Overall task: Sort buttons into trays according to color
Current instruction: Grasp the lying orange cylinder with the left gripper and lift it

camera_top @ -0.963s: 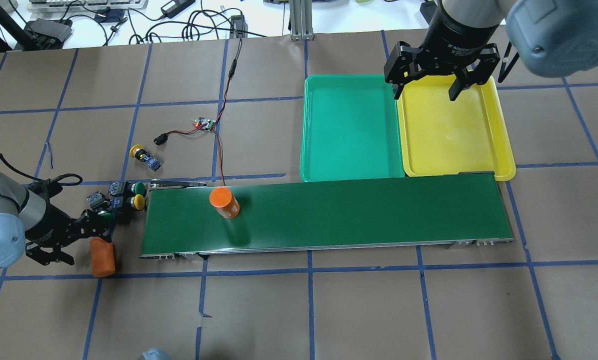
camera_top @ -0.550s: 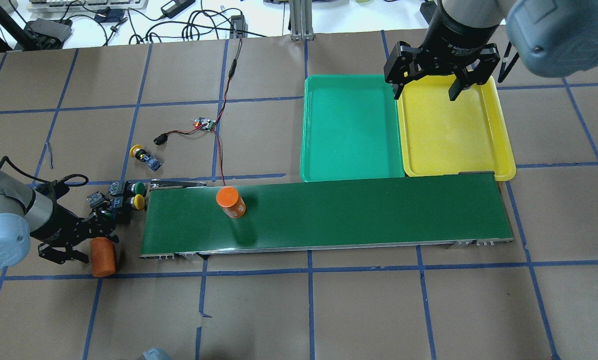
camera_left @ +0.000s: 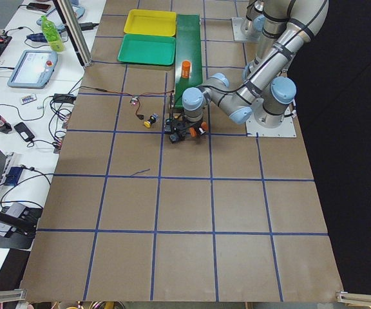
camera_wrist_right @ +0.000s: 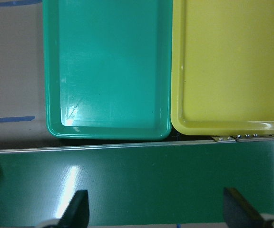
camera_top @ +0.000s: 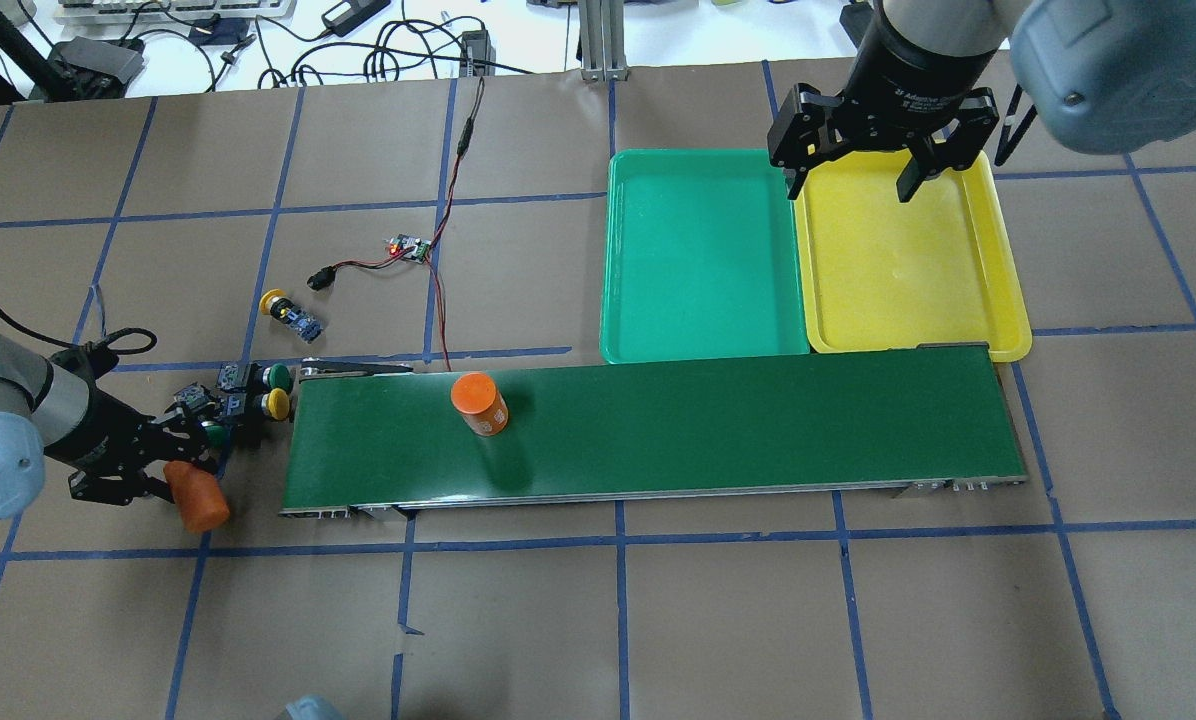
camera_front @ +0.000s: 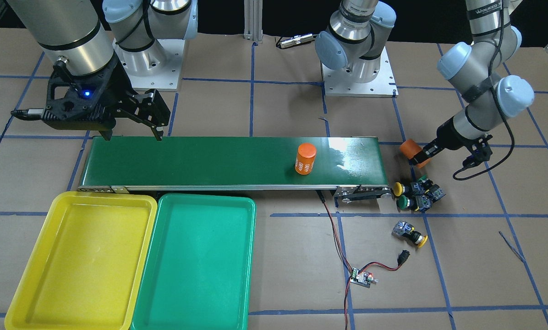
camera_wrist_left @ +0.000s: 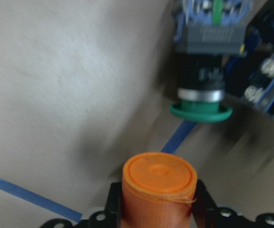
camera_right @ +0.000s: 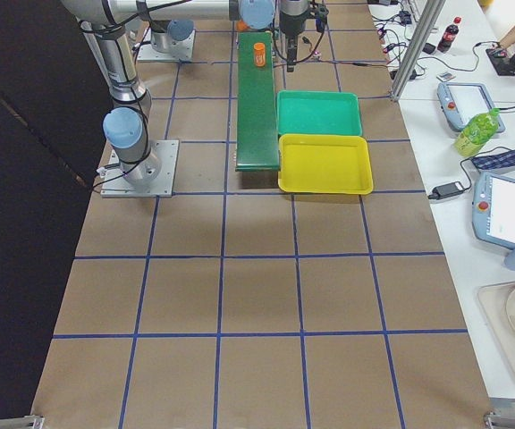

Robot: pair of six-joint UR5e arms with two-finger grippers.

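Beside the conveyor belt's (camera_top: 648,430) end, your left tool (camera_top: 163,470) is gripping an orange cylinder (camera_top: 196,496), while three buttons (camera_top: 248,392) are sitting clustered on the tabletop (camera_top: 758,620) and a fourth, yellow button (camera_top: 286,311) is lying apart. Your right tool (camera_top: 851,180) is hanging wide over the belt, near the yellow tray (camera_top: 998,250) and green tray (camera_top: 698,260).

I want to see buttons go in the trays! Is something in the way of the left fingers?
Yes. The left gripper is shut on an orange cylinder, so it cannot take the buttons beside it.
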